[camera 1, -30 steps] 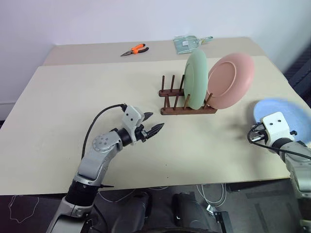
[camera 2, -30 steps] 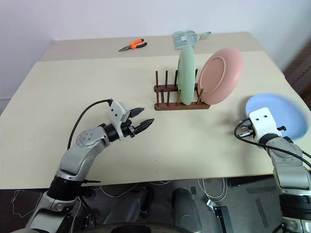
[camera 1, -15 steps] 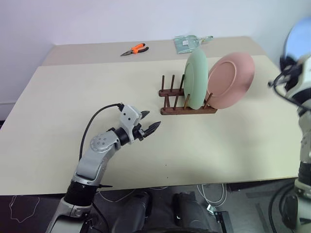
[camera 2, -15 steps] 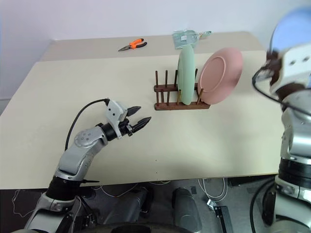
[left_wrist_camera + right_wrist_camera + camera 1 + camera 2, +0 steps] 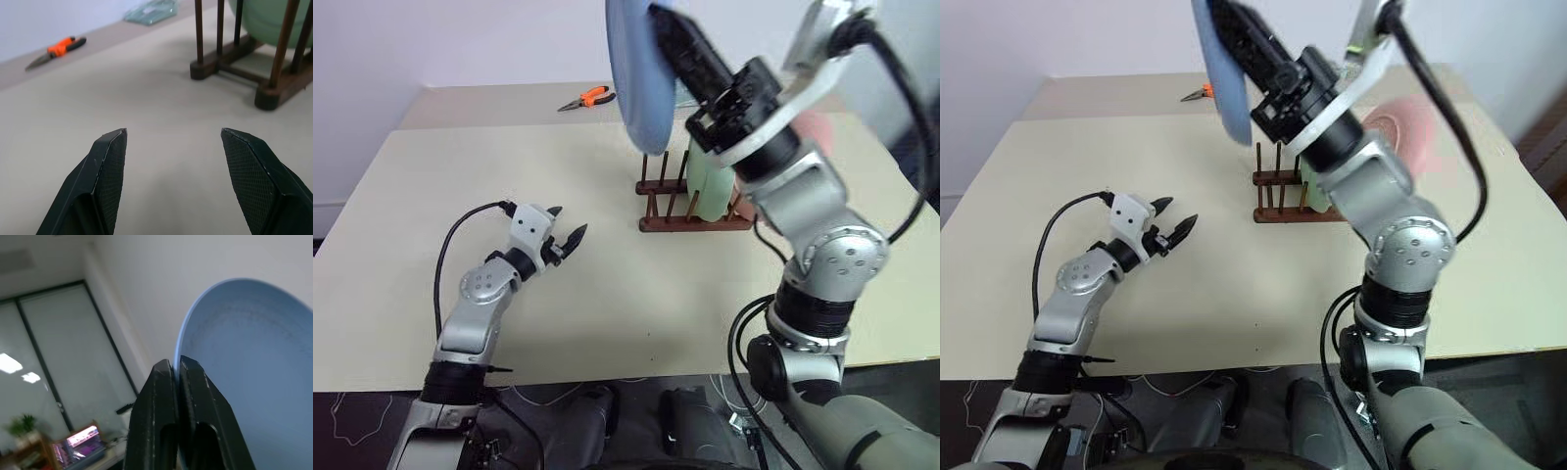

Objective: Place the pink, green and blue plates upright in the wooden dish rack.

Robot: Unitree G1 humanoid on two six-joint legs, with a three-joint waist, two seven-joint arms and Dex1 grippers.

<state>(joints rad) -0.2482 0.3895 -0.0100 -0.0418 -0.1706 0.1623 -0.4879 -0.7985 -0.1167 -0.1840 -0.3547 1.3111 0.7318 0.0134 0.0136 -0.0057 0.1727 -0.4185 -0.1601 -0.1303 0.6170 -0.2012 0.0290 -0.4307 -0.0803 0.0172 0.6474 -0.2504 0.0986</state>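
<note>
Pale beige bench [image 5: 431, 186] against plain white wall [image 5: 460, 39]; second bench strip behind carries orange-handled pliers [image 5: 588, 98]. Dark wooden dish rack [image 5: 677, 206] on bench holds green plate [image 5: 713, 186] upright; pink plate [image 5: 1410, 132] at rack's right end, blurred behind arm. Right claw [image 5: 176, 369] clamped on rim of blue plate [image 5: 641, 69], raised on edge above rack. Left claw [image 5: 566, 240] open, empty, low over bench, left of rack. Right wrist view: window blinds [image 5: 63, 347], ceiling lights.

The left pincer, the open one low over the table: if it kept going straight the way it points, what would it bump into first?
Probably the dark brown wooden dish rack: the left pincer looks along bare tabletop toward the rack's near pegs, with the mint green plate standing behind them. Depth is hard to judge.
</note>
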